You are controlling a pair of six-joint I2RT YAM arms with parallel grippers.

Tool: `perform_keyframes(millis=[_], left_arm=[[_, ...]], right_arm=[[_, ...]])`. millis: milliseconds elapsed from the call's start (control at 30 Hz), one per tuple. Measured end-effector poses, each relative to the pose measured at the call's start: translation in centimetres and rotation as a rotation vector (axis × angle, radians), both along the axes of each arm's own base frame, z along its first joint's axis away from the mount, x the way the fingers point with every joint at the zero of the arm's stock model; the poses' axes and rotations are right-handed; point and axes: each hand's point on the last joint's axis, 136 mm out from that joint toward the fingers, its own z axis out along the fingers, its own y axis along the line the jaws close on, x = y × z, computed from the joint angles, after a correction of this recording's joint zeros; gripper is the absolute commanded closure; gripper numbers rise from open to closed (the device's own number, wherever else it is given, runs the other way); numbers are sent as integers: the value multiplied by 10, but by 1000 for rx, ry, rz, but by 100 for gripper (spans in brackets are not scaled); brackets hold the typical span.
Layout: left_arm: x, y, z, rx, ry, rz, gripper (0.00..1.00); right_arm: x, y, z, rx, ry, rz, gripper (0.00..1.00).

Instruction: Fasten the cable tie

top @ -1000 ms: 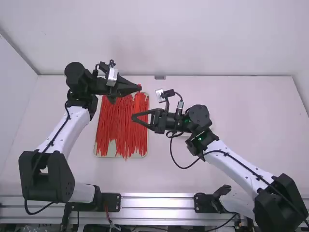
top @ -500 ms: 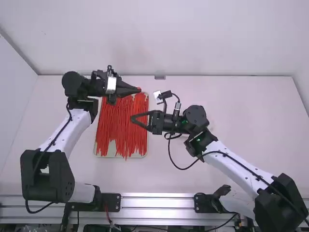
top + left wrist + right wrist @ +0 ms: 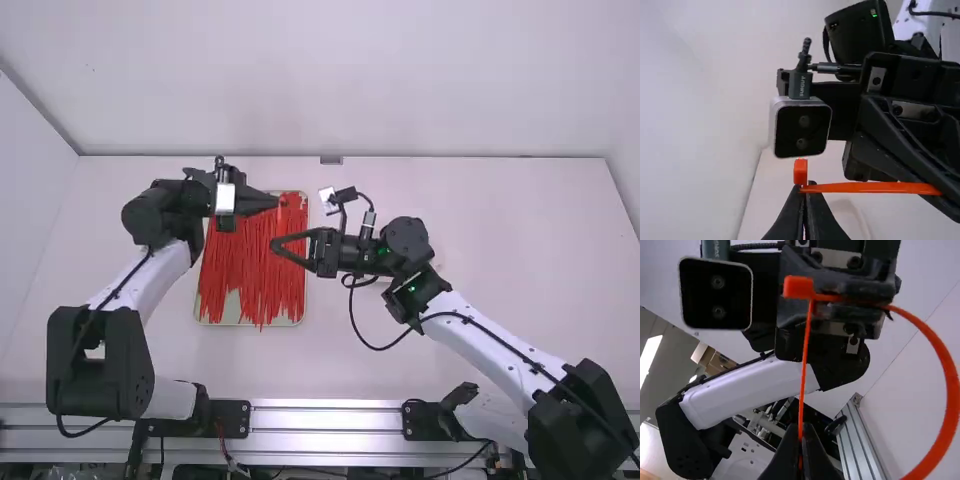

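One orange-red cable tie is held between both grippers above the tray. My left gripper [image 3: 274,203] [image 3: 803,192] is shut on the tie just below its square head [image 3: 800,171]. The strap [image 3: 875,188] runs from there to the right gripper. My right gripper [image 3: 279,243] [image 3: 799,440] is shut on the strap's tail, which rises straight to the head [image 3: 799,287]. The rest of the strap bows out in a wide loop [image 3: 946,385]. In the high view the two gripper tips stand close together, the left one just behind the right.
A pale tray [image 3: 299,320] holds a pile of dozens of loose red cable ties [image 3: 245,270] below both grippers, left of the table's middle. Bare white table spreads to the right and front. A wall bounds the table at the back and left.
The left gripper has swung toward the right gripper, bringing the tie's head nearer the tail. The right gripper has held still.
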Motion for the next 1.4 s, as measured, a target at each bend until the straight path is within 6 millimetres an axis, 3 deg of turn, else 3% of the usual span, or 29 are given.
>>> perform_keyframes(millis=[300,1400], left_arm=[[13,8,2,-7,154,29,99],[8,0,8,-2,135,0,98]], right_arm=[[-5,0,-1,-4,-3,27,100],[9,-1,1,6,-18,-53,100]])
